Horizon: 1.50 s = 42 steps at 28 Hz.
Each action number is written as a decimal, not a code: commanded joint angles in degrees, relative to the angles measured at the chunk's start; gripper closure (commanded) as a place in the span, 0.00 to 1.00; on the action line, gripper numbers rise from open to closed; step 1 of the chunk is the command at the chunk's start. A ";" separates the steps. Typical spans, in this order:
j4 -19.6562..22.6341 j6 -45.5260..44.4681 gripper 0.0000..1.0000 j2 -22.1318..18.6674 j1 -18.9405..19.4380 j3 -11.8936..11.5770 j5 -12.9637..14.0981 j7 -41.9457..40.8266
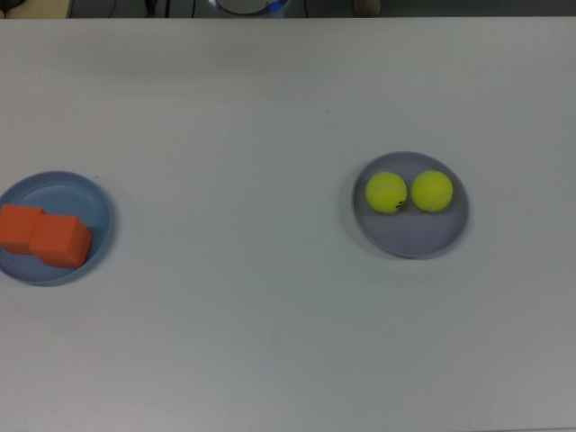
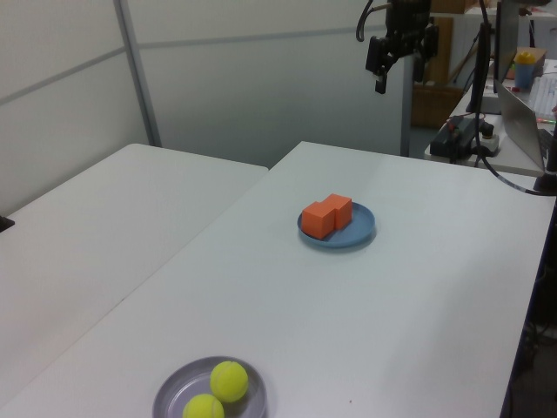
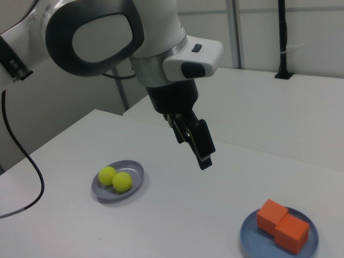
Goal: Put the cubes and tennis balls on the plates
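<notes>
Gripper: black two-finger gripper (image 2: pixel 400 77) hangs high over the table's far end in the left view, fingers spread with clear space between them, holding nothing; in the right view (image 3: pixel 200 148) it shows side-on below a glossy white and grey arm (image 3: pixel 107 37).
Table: broad white tabletop (image 1: pixel 270 108), flat and matte, largest thing in the scene (a second white table (image 2: pixel 78 235) adjoins it on the left view's left).
Open room: wide bare surface lies between the two plates, which sit well apart; more bare table runs above and below them in the top view.
Edges: the blue plate reaches the top view's left edge of frame; the lavender plate sits near the left view's bottom edge.
Blue plate: round shallow light blue plate (image 1: pixel 101 209) with a raised rim, smooth surface; also seen mid-table in the left view (image 2: pixel 364 233) and the right view (image 3: pixel 252 241).
Lavender plate: round shallow pale lavender-grey plate (image 1: pixel 414 241), same size and form, at the top view's right of centre (image 3: pixel 137 171).
Cubes: two matte orange cubes (image 1: pixel 45 236) with plain faces and crisp corners, touching each other side by side on the blue plate (image 2: pixel 327 213) (image 3: pixel 282 226).
Tennis balls: two fuzzy yellow-green tennis balls (image 1: pixel 409 192) lie close together on the lavender plate, toward its upper half in the top view; the one on the top view's left bears a small dark mark (image 2: pixel 219 392) (image 3: pixel 115 178).
</notes>
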<state>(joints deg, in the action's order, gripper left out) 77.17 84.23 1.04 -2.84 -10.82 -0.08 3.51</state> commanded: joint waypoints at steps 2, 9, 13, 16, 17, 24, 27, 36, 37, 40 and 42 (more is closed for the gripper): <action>0.44 -0.21 0.00 -0.95 -0.06 -0.25 1.22 0.27; 0.44 -0.21 0.00 -0.95 -0.06 -0.25 1.31 0.27; 0.44 -0.21 0.00 -1.39 -0.06 -0.16 1.40 0.18; 0.44 -0.21 0.00 -1.48 -0.06 -0.16 1.40 0.18; 0.44 -0.21 0.00 -1.48 0.03 -0.16 1.40 0.18; 0.44 -0.21 0.00 -1.48 -0.06 -0.25 1.40 -0.61; 0.44 -0.21 0.00 -1.39 -0.14 -0.25 1.40 -1.22; 0.53 -0.12 0.00 -1.30 -0.32 -0.34 1.31 -1.92; 0.53 -0.12 0.00 -1.30 -0.32 -0.34 1.22 -2.01; 0.53 -0.21 0.00 -1.39 -0.23 -0.34 1.31 -2.28; 0.53 -0.21 0.00 -1.39 -0.32 -0.34 1.31 -2.28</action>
<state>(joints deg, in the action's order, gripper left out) 77.17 84.23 0.42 -2.87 -10.83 -0.08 2.74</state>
